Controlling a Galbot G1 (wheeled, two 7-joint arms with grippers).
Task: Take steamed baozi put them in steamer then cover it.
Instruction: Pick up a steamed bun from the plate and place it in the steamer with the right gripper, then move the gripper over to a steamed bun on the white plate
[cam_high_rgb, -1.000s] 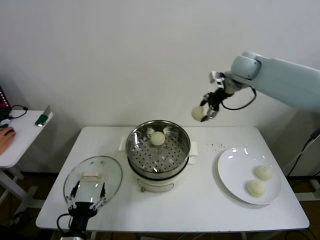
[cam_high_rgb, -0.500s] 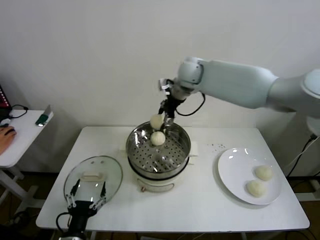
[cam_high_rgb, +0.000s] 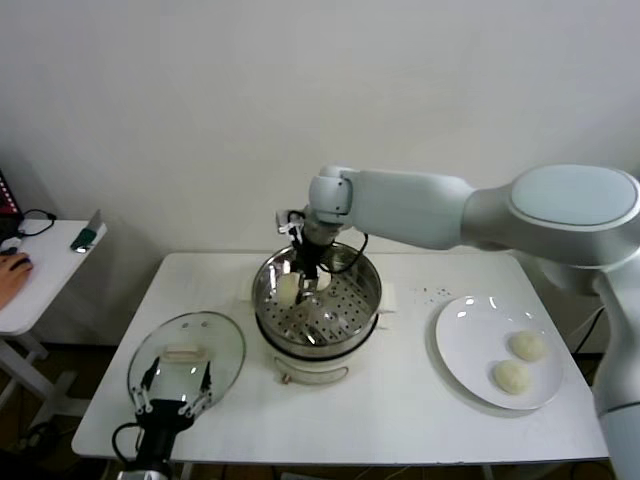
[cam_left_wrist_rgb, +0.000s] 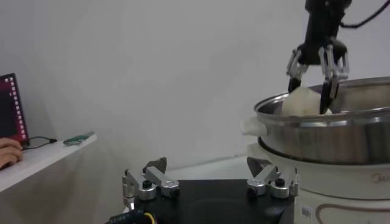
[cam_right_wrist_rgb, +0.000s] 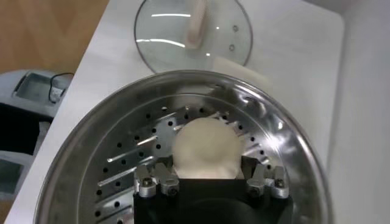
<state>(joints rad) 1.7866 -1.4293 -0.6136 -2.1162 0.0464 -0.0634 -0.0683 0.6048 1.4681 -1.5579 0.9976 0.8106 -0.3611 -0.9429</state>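
Observation:
The steamer (cam_high_rgb: 345, 318) stands mid-table, a steel pot with a perforated floor on a white base. My right gripper (cam_high_rgb: 297, 284) reaches down into its left side, shut on a steamed baozi (cam_high_rgb: 288, 290). In the right wrist view that baozi (cam_right_wrist_rgb: 205, 148) fills the space between the fingers above the perforated floor. A second baozi (cam_high_rgb: 323, 283) shows partly behind the fingers. Two more baozi (cam_high_rgb: 527, 345) (cam_high_rgb: 511, 376) lie on the white plate (cam_high_rgb: 470, 335). The glass cover (cam_high_rgb: 186, 350) lies flat at the left. My left gripper (cam_high_rgb: 172, 395) hangs open by its near edge.
The right arm (cam_high_rgb: 430, 210) spans the back of the table above the pot. A low side table (cam_high_rgb: 40, 270) with small items stands to the left, and a person's hand (cam_high_rgb: 12, 270) rests on it. Crumbs (cam_high_rgb: 435, 292) dot the tabletop near the plate.
The right arm swung left from above the table's right side and came down into the steamer with the baozi still in its grip. The left arm has not moved.

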